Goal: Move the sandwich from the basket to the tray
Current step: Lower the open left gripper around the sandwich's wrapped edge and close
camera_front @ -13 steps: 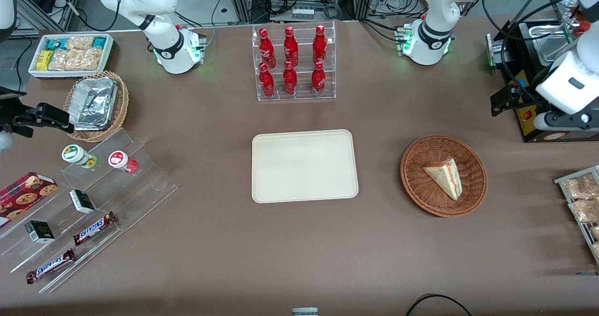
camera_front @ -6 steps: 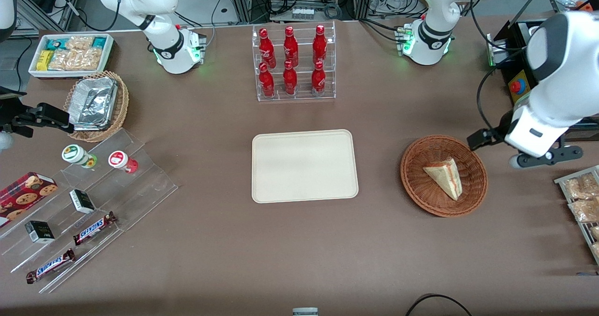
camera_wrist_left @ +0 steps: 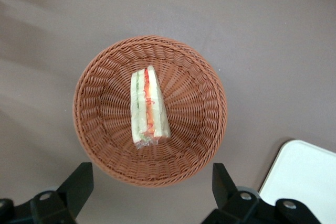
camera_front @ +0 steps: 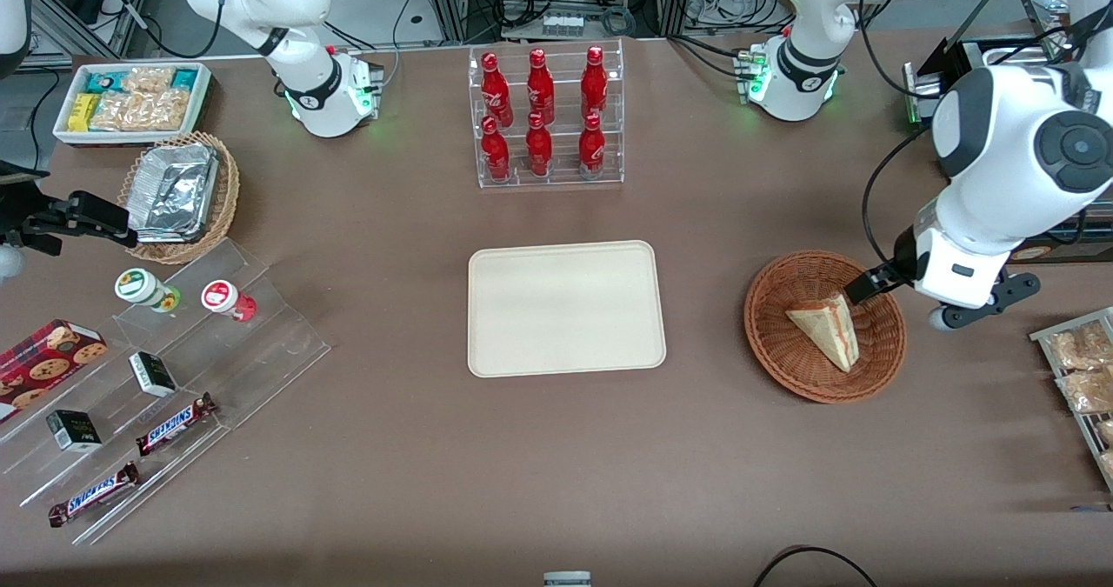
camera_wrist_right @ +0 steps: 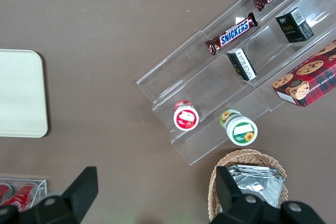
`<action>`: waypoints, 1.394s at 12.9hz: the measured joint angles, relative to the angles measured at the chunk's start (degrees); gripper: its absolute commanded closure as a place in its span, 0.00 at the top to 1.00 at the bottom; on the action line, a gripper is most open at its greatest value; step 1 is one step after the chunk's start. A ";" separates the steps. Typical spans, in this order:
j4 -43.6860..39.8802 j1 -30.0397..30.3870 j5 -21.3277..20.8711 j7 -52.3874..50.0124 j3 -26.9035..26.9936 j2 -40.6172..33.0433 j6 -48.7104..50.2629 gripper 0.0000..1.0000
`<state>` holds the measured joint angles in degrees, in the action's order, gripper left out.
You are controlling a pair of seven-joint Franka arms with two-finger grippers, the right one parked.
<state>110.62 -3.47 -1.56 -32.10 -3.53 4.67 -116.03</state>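
Observation:
The sandwich [camera_front: 826,330] is a pale bread wedge with red and green filling, lying in the reddish-brown wicker basket [camera_front: 783,352]. The cream tray [camera_front: 565,309] lies flat mid-table, beside the basket, with nothing on it. My left gripper [camera_front: 900,302] hovers above the basket's rim, on the working arm's side, open and empty. In the left wrist view the sandwich [camera_wrist_left: 148,108] lies in the middle of the basket [camera_wrist_left: 194,129]. The two black fingertips [camera_wrist_left: 79,182] stand wide apart just outside the rim. A corner of the tray [camera_wrist_left: 304,177] shows.
A clear rack of red bottles [camera_front: 543,117] stands farther from the front camera than the tray. A wire rack of snack packets [camera_front: 1083,378] and a black machine [camera_front: 983,91] are at the working arm's end. A clear stepped shelf of snacks [camera_front: 174,378] and a tan foil basket [camera_front: 178,191] are at the parked arm's end.
The left arm has swung in from the black machine toward the basket, nearer the front camera. Its gripper now hangs over the basket's rim. The sandwich, basket and tray have not moved.

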 measured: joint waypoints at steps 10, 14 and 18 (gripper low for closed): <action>14.58 0.08 0.00 -5.47 0.36 2.56 -18.93 1.00; 15.53 0.15 -0.01 -5.51 0.72 5.09 -21.82 1.00; 15.72 0.16 -0.15 -5.55 0.76 6.65 -21.93 1.00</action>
<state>126.34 -3.31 -1.70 -37.65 -2.77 11.32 -137.95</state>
